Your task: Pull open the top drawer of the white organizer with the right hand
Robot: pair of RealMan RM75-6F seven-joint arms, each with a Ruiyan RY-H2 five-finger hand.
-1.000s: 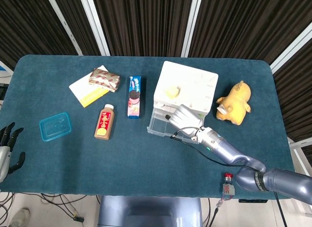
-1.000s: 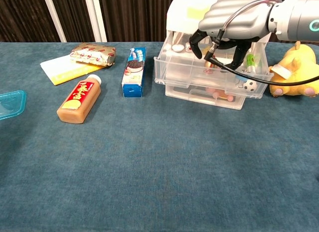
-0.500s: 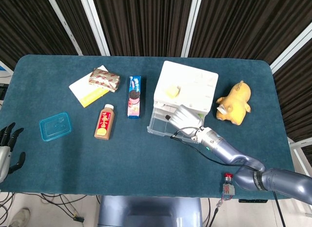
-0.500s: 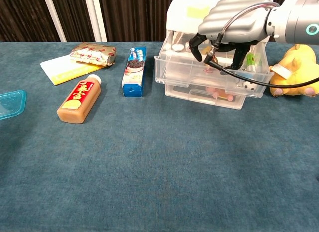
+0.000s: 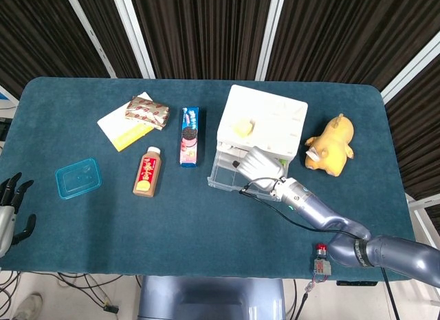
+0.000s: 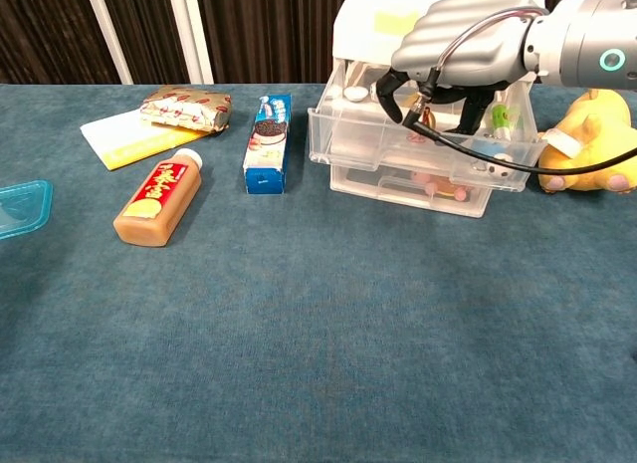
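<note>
The white organizer (image 5: pixel 265 120) stands right of centre on the blue table. Its clear top drawer (image 6: pixel 398 144) sticks out toward me, with small items showing inside. My right hand (image 6: pixel 458 50) hovers over that drawer, its fingers bent down behind the front wall and gripping nothing that I can see. In the head view the right hand (image 5: pixel 260 165) covers the drawer's (image 5: pixel 223 174) right part. My left hand (image 5: pixel 10 210) hangs off the table's near left edge with its fingers apart and nothing in them. The lower drawer (image 6: pixel 398 189) stays in.
A yellow plush toy (image 5: pixel 331 144) lies right of the organizer. To its left are a cookie box (image 5: pixel 189 135), a brown bottle (image 5: pixel 147 172), a snack pack (image 5: pixel 146 111) on a yellow booklet (image 5: pixel 122 126), and a blue container (image 5: pixel 78 177). A red-button device (image 5: pixel 322 259) sits at the near edge.
My right hand has hardly moved over the drawer. The drawer has hardly moved. The left hand is still.
</note>
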